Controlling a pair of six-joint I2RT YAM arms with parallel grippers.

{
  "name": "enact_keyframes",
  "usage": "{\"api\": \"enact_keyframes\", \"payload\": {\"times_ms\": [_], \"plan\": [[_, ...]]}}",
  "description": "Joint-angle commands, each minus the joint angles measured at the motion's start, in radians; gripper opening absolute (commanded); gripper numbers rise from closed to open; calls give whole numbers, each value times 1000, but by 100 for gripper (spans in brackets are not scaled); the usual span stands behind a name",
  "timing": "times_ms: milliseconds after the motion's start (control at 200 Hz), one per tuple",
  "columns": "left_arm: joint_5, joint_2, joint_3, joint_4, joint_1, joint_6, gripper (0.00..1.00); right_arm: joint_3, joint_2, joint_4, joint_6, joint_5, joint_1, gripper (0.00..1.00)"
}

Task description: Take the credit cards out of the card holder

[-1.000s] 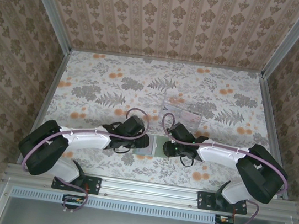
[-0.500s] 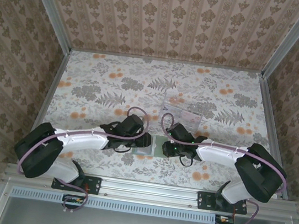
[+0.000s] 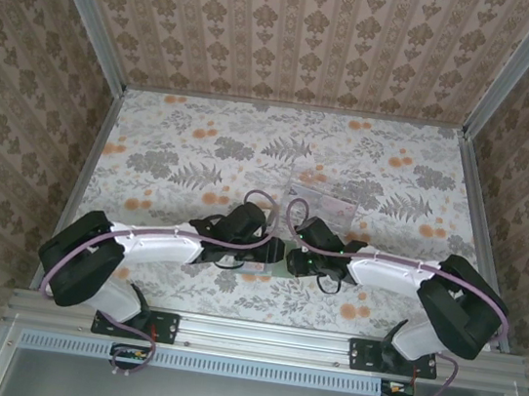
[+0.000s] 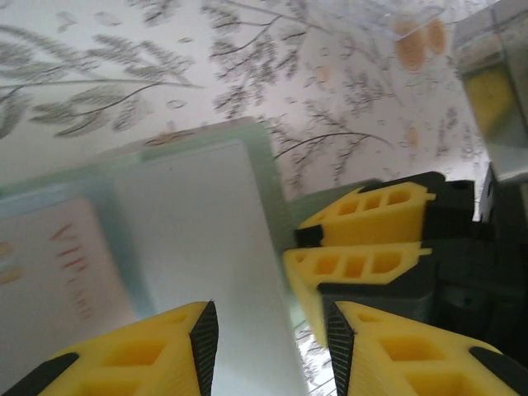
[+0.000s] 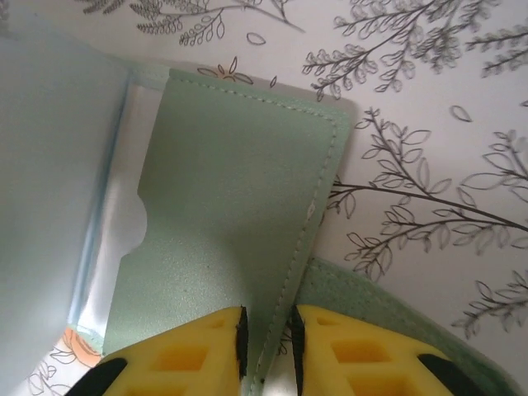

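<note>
The card holder (image 5: 231, 206) lies open on the table, a grey-green flap beside a pale blue inner panel (image 5: 58, 165). My right gripper (image 5: 266, 346) is slightly open at the stitched edge of that flap. In the left wrist view a plain whitish credit card (image 4: 198, 247) lies on the holder's green rim (image 4: 247, 136), with a second card printed in red (image 4: 58, 272) to its left. My left gripper (image 4: 271, 346) stands open over the plain card's right edge, and the right gripper's yellow fingers (image 4: 363, 264) are close beside it. From above, both grippers (image 3: 265, 249) (image 3: 293, 259) meet over the holder (image 3: 279, 259).
A clear plastic tray (image 3: 323, 202) sits just behind the grippers near the table's middle. Patterned walls enclose the floral table (image 3: 183, 147) on the left, right and back. The arms' bases stand along the near edge.
My left gripper has slid right over the card holder and now covers most of it in the top view. The right gripper has stayed in place on the flap.
</note>
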Motion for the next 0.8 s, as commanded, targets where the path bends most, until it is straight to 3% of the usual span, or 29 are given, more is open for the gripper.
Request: {"api": "enact_keyframes", "payload": {"times_ms": [0,230,510,740,795], "plan": [[35,40,46,27,-19,37,43,-34,-106,-13,45,64,-21,26],[16,60,62,9,-27,38,43,-92,-251,-11,53,43,-92,27],[-78,-82,-6,-118,43,68,40,-68,-218,92,66,-113,-92,27],[-91,-149,-105,-167,130,62,19,-32,-81,259,166,-253,-52,27],[-89,-140,-116,-172,142,59,8,-20,-35,288,189,-271,-38,27]]}}
